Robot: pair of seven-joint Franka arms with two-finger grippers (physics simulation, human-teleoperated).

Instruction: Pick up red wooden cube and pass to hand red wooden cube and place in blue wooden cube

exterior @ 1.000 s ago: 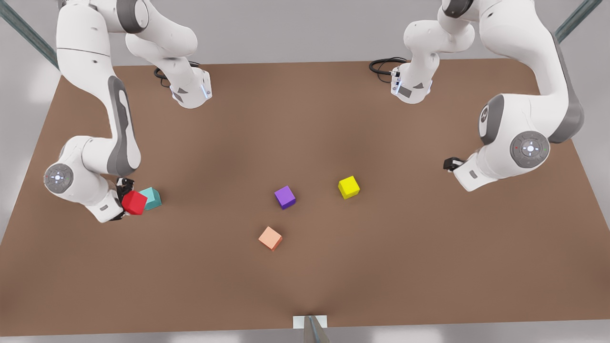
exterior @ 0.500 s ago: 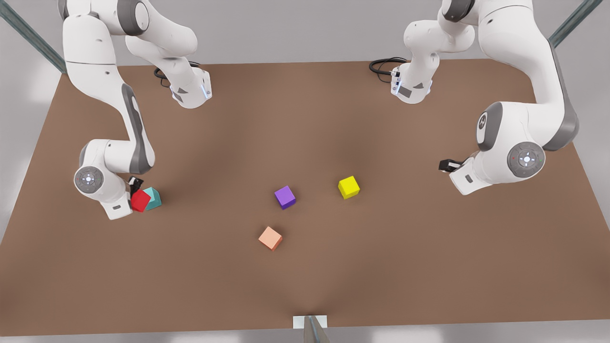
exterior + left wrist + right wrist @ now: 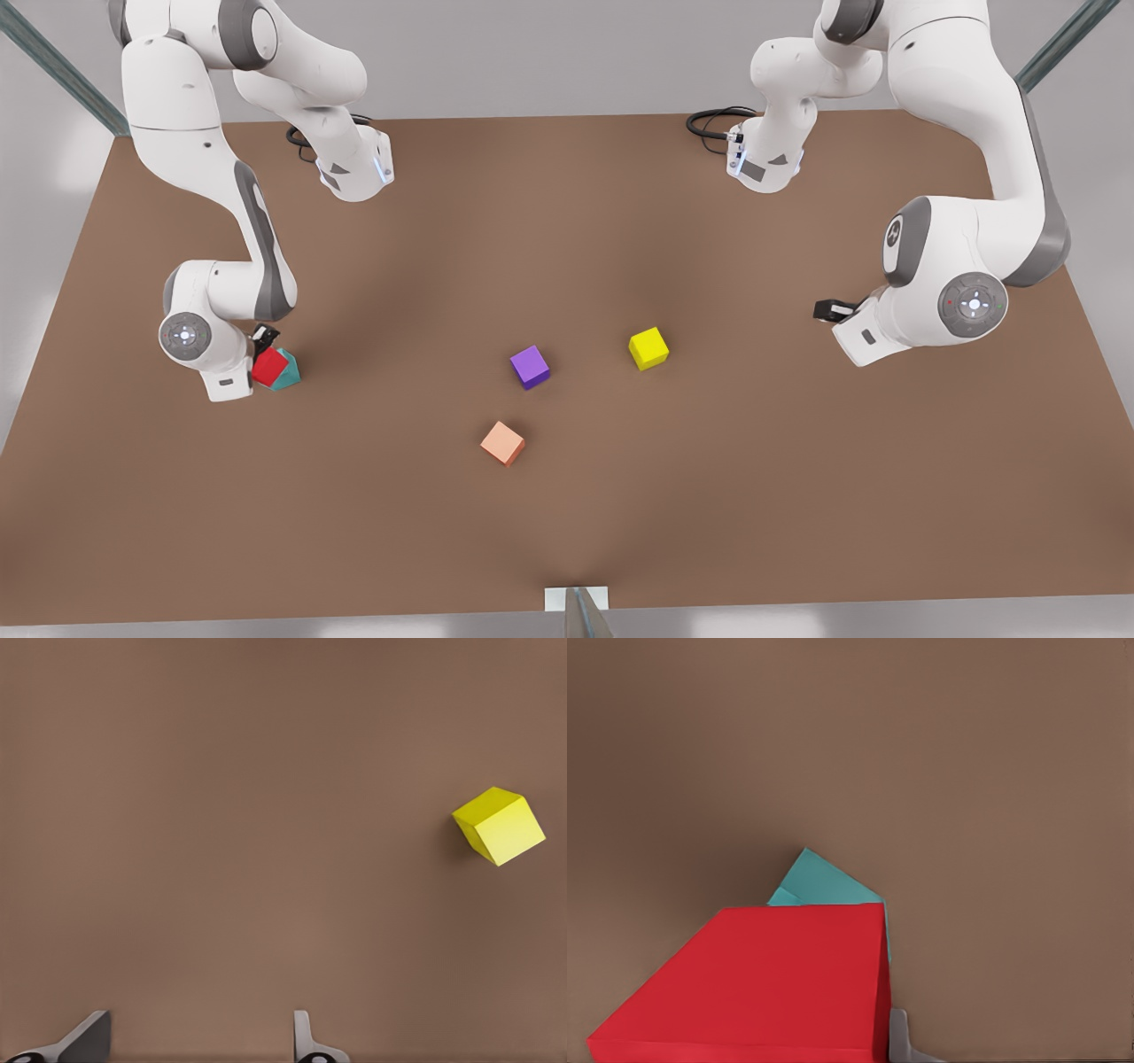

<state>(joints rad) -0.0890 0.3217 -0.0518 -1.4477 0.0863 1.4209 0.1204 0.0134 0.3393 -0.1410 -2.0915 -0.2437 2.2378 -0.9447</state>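
My right gripper (image 3: 265, 356), at the front view's left, is shut on the red wooden cube (image 3: 269, 368). The cube hangs tilted, directly over the blue wooden cube (image 3: 291, 373), a teal block on the table, and hides most of it. In the right wrist view the red wooden cube (image 3: 762, 983) sits close in front, and one corner of the blue wooden cube (image 3: 824, 881) shows beyond it. Whether the two cubes touch I cannot tell. My left gripper (image 3: 827, 310) waits open at the front view's right, with its fingertips (image 3: 306, 1041) apart over bare table.
A purple cube (image 3: 530, 366), a yellow cube (image 3: 648, 347) and a salmon-orange cube (image 3: 502, 443) lie mid-table. The yellow cube (image 3: 500, 825) also appears in the left wrist view. The brown table (image 3: 567, 221) has both arm bases at its far edge.
My right gripper has carried the red wooden cube toward the front view's right and lower, onto the blue wooden cube's spot. The left arm has shifted only slightly.
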